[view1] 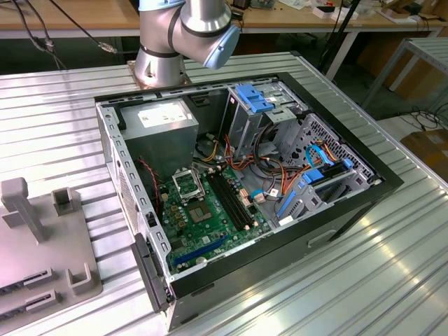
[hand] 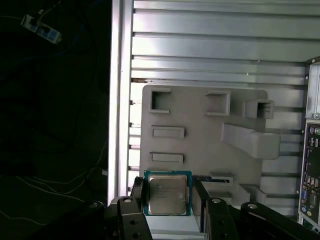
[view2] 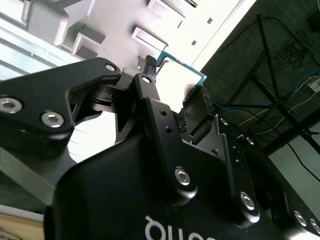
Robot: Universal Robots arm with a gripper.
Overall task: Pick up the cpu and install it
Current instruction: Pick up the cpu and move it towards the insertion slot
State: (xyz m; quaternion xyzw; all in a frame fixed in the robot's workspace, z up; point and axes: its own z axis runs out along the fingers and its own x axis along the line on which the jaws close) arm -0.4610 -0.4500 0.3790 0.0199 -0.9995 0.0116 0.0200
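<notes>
Exterior view: open black computer case [view1: 294, 248] lies sideways on ribbed silver metal desk [view1: 350, 294], green motherboard [view1: 210, 213] facing up, so black-framed square socket [view1: 187, 184] is reachable from above; grey moulded parts tray [view1: 35, 269] sits beside it.

First wrist view: black two-finger hand [hand: 167, 197] pinches small square silver-topped cpu [hand: 167, 192] by opposite edges (lid left bare), level, over tray [hand: 200, 145] edge.

Second wrist view: hand [view2: 176, 79] closed onto cpu [view2: 175, 82].

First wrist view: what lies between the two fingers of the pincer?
The cpu, silver-grey top showing, sits between the fingers of the pincer, which close on two opposite edges, with the grey tray behind it. It shows in both wrist views.
</notes>
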